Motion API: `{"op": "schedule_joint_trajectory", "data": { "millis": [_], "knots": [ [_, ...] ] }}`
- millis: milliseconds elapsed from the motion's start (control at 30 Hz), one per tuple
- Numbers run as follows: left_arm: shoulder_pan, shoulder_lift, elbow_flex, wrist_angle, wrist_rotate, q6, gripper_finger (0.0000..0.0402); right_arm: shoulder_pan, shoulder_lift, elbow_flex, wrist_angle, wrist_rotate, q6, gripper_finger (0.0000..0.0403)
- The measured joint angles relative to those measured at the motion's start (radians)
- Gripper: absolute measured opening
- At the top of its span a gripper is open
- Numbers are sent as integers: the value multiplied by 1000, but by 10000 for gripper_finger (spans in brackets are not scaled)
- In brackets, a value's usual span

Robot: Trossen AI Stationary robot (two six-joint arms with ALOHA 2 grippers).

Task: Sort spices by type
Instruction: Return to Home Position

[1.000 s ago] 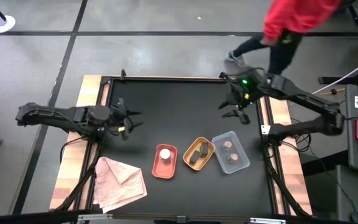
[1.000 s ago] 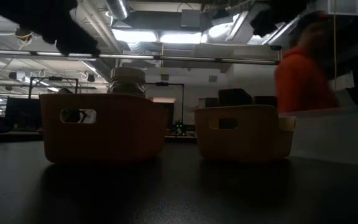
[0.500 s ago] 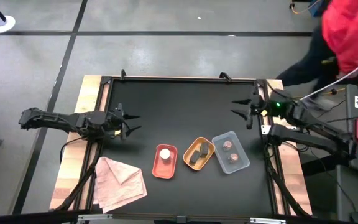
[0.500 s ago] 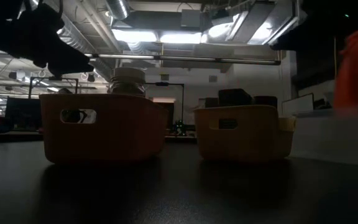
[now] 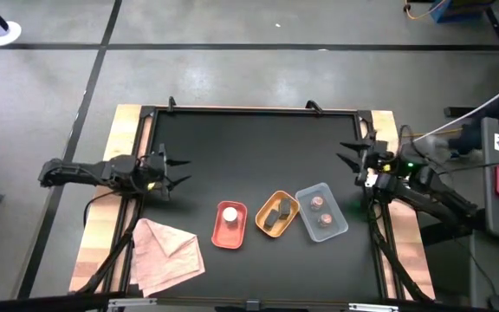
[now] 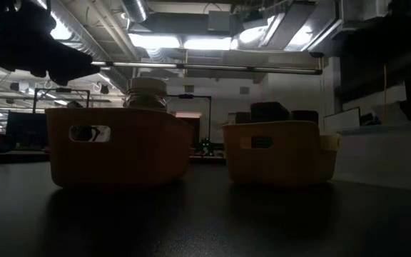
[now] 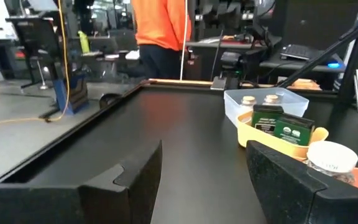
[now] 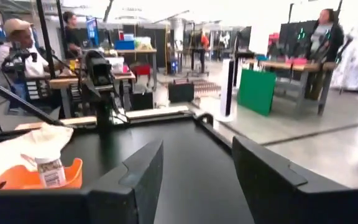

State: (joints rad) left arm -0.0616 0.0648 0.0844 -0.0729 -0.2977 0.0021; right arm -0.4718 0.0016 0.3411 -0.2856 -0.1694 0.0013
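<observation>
Sorting looks done: dark green boxes fill the yellow tray (image 5: 293, 207), white-capped jar (image 5: 230, 214) and pinkish jars (image 5: 317, 202) binned either side; left gripper (image 5: 182, 170), right gripper (image 5: 346, 152) beyond, jaws spread.

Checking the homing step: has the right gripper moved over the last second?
Yes. In the high view the right gripper has drawn back toward the table's right edge.

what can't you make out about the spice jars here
- Low view: the wall of the yellow tray hides the lower parts of the dark green boxes; only the top of the white-capped jar clears the red tray.
- High view: jar labels are too small to read.
- Left wrist view: the pinkish-brown jars show caps only above the clear tray rim.
- Right wrist view: only the white-capped jar shows.
</observation>
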Motion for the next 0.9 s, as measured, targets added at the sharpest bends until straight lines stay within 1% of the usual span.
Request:
{"op": "schedule_joint_trajectory", "data": {
  "millis": [67,200,300,500,567,633,767,900],
  "knots": [
    [0,-32,-15,-1,1,3,217,0,4,-28,-18,-16,20,191],
    [0,-60,-34,11,6,6,217,0,22,-100,22,-18,30,191],
    [0,-61,-34,9,8,14,217,0,12,-171,95,1,48,191],
    [0,-60,-34,7,7,28,217,0,13,-300,260,3,51,191],
    [0,-61,-34,7,8,32,217,1,13,-321,320,18,55,191],
    [0,-61,-34,7,7,32,217,0,21,-329,339,22,42,191],
    [0,-61,-34,6,7,61,217,0,21,-329,332,74,-25,191],
    [0,-60,-34,6,7,71,217,0,25,-330,311,139,-27,191]
  ]
}}
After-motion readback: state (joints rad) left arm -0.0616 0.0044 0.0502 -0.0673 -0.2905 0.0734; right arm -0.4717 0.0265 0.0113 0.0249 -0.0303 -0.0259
